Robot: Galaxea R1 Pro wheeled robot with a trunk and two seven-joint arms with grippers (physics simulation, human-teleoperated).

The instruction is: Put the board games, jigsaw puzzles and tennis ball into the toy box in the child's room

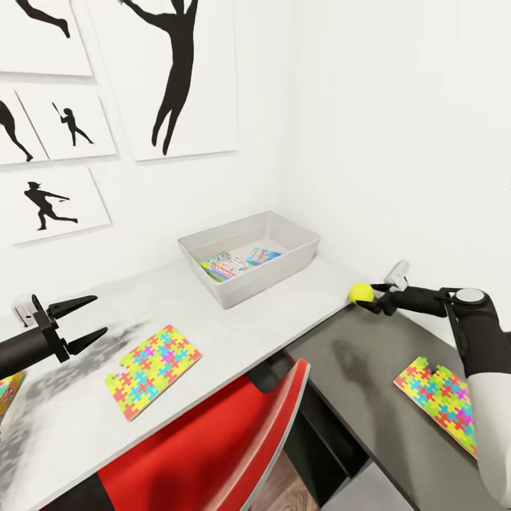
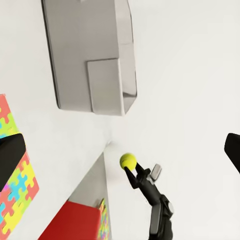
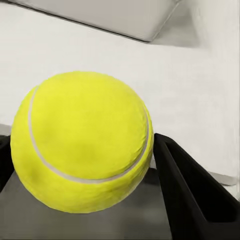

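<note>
At far left, a game box (image 1: 8, 394) is being cut off by the frame. The left gripper (image 1: 91, 323) is hovering, jaws spread, above the table (image 1: 298, 301) beside a puzzle (image 1: 152, 370). The toy box (image 1: 245, 273) is sitting far, holding two boxes. The right gripper (image 1: 370, 297) is reaching level, clamping the tennis ball (image 1: 361, 292) over the step edge.

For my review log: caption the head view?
Right gripper holds tennis ball near toy box; left gripper open.
</note>
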